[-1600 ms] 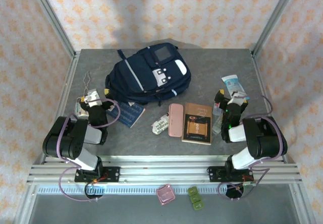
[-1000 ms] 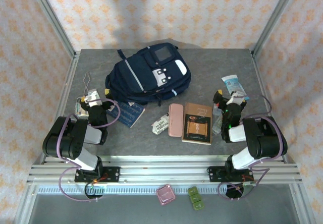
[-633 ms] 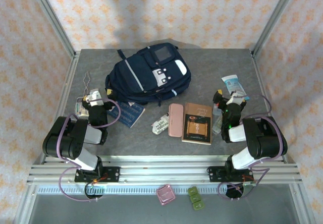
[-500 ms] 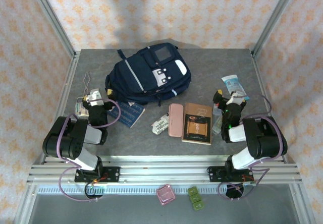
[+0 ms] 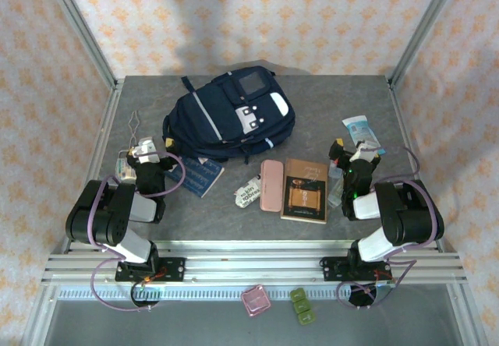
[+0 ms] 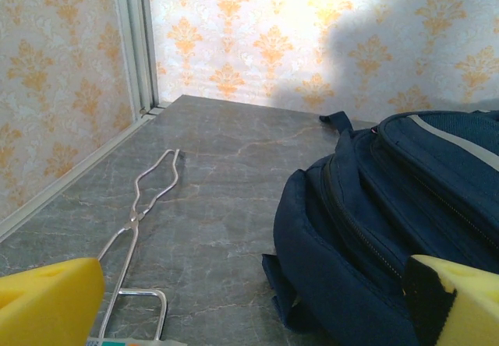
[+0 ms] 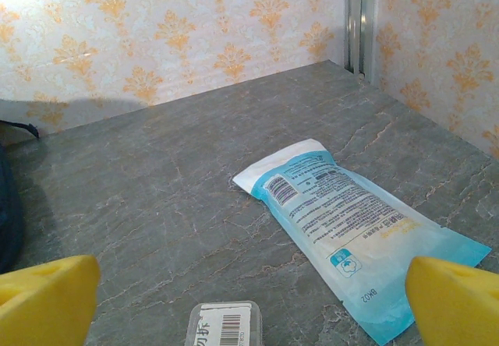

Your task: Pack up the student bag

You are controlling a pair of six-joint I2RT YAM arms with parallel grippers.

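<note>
Student bag (image 5: 230,120) lay flat at the far middle of the table (image 5: 327,97), its long axis slanting from near-left to far-right. Its near-left end was just ahead and to the right of my left gripper (image 5: 145,155), the nearer one. My right gripper (image 5: 355,153) sat well apart, the bag off to its left; both had fingers spread wide and held nothing.

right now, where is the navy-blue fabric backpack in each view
top external: navy-blue fabric backpack, far centre-left of the grey stone-look table
left wrist: backpack across the right half, close
right wrist: backpack as a dark sliver at the left edge
shared landmark: orange-patterned back wall
</note>
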